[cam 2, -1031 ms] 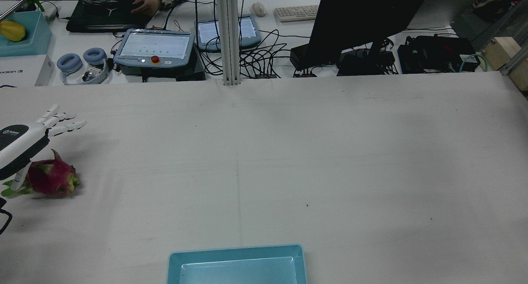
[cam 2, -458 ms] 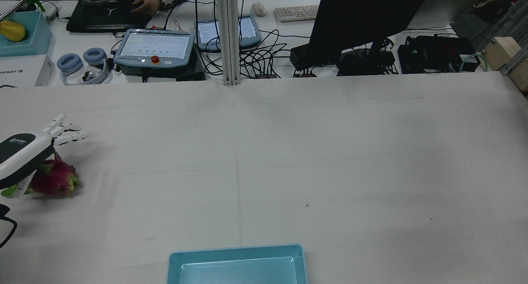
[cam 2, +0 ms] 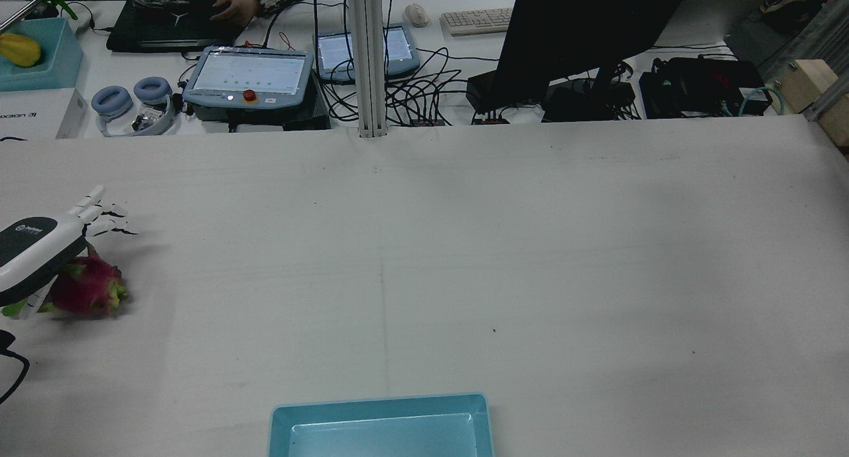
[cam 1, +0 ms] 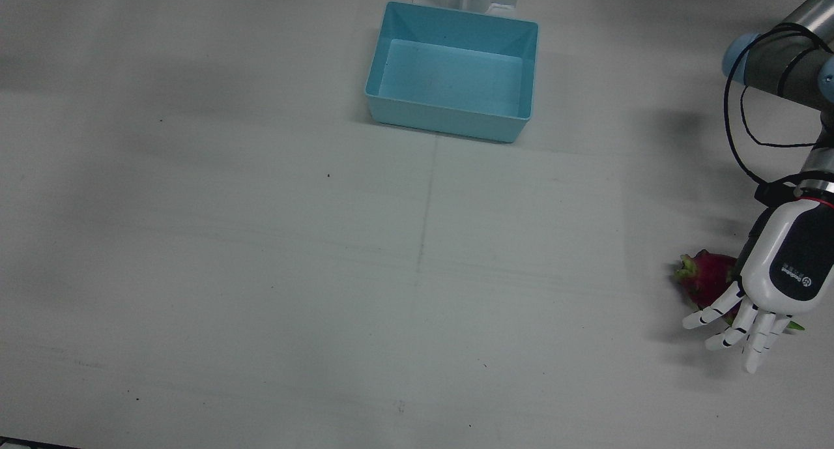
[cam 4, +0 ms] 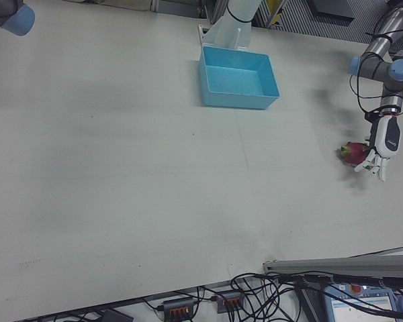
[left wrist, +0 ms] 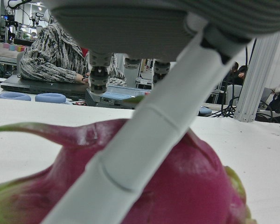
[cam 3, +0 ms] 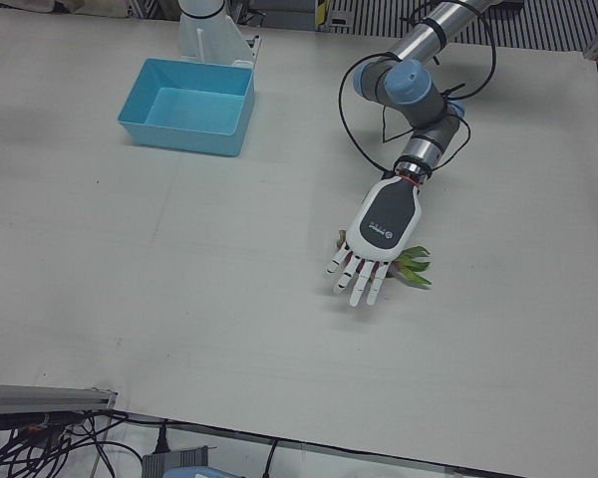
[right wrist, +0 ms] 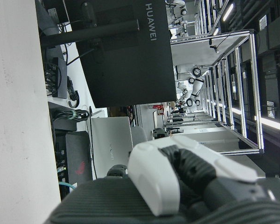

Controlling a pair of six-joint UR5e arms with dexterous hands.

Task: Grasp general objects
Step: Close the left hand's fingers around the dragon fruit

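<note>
A pink dragon fruit (cam 1: 707, 283) with green leaf tips lies on the white table near its left edge; it also shows in the rear view (cam 2: 89, 290) and the right-front view (cam 4: 350, 153). My left hand (cam 1: 778, 270) hovers palm-down right over it, open, its fingers (cam 1: 730, 335) spread past the fruit. In the left hand view the fruit (left wrist: 191, 186) fills the lower frame, with one finger (left wrist: 144, 140) slanting across in front of it. My right hand (right wrist: 177, 182) shows only in its own view, and its pose is unclear.
A light blue bin (cam 1: 449, 120) stands empty at the table's middle on the robot's side, also in the rear view (cam 2: 378, 404). Beyond the far edge stand tablets (cam 2: 249, 72), headphones (cam 2: 132, 99), cables and a monitor (cam 2: 584, 26).
My left hand has come down closer onto the dragon fruit, and its fingers have tipped downward. The fruit has not moved.
</note>
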